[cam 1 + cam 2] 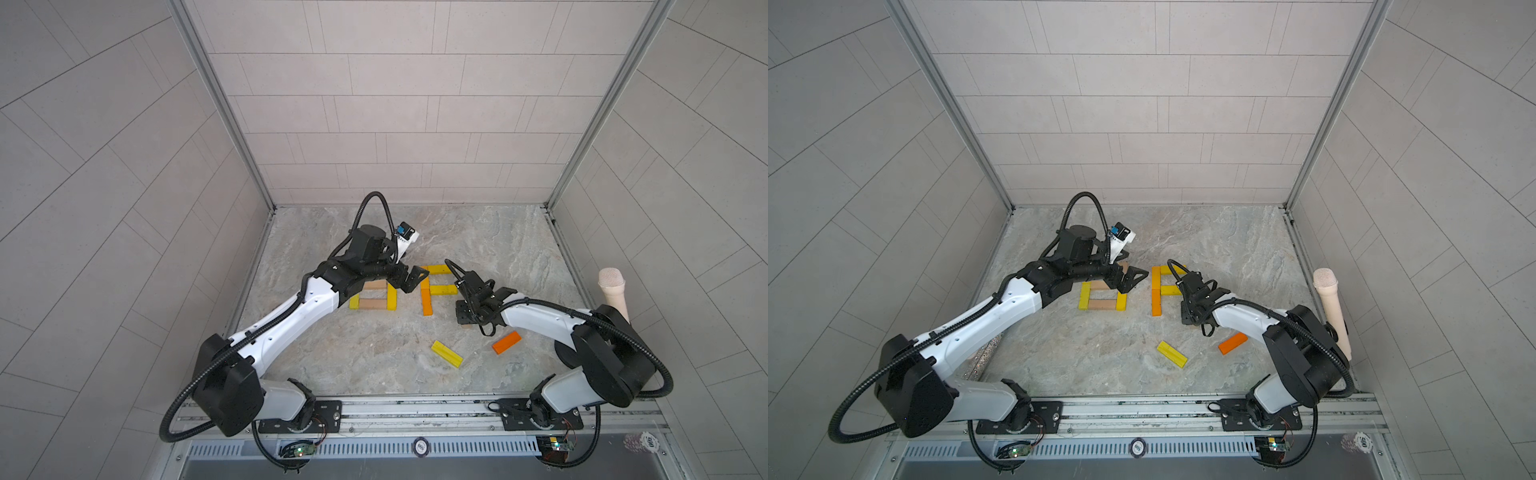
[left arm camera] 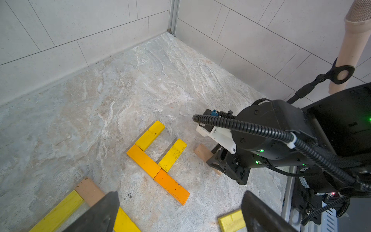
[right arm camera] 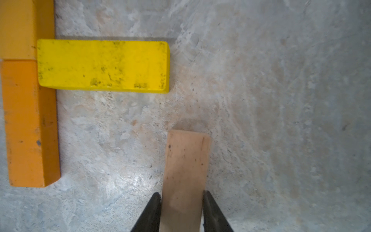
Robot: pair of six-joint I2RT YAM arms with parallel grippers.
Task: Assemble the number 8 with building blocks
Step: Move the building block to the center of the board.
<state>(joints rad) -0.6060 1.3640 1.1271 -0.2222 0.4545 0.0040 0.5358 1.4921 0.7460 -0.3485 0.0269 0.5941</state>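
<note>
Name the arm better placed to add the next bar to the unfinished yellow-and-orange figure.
Right. The right tool is shut on a tan block near the free end of the yellow middle bar, where a side bar is missing. The left tool is open and empty.

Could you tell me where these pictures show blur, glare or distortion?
Right wrist view: the plain tan wooden bar blurs near the right tool, and glare brightens the grey marbled tabletop; both top views: wide-angle distortion splays the tiled walls; left wrist view: fairly sharp except for the left tool's blurred fingers.
</note>
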